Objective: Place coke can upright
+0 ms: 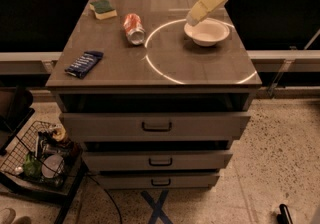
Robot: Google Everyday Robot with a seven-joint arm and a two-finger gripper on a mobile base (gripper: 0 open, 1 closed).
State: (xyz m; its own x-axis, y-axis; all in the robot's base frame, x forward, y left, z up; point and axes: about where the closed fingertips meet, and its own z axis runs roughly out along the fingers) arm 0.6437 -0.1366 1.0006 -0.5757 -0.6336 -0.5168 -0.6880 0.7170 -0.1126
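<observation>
Plainly, the coke can [134, 28] lies on its side on the counter [200, 68], in the far half and left of the middle. Its long axis runs roughly from far to near, with the near end swung a little to the right. That near end shows a silver round face; whether it is the top or the base cannot be told. The body is red with white lettering, and the markings look patchy along the side that faces up.

The can sits just outside the left edge of a bright ring [145, 50] drawn across the counter. A white bowl [206, 32] stands inside the ring at the far right, well apart from the can. The pincer [192, 19] comes down from the upper right, pale yellow and slanted, with its tip at the far left rim of the bowl; whether it is wide or narrow cannot be told. It holds nothing that can be seen and is clear of the can.

A green and yellow sponge [103, 9] lies at the far left corner, and a dark blue packet [84, 63] lies near the left edge.
</observation>
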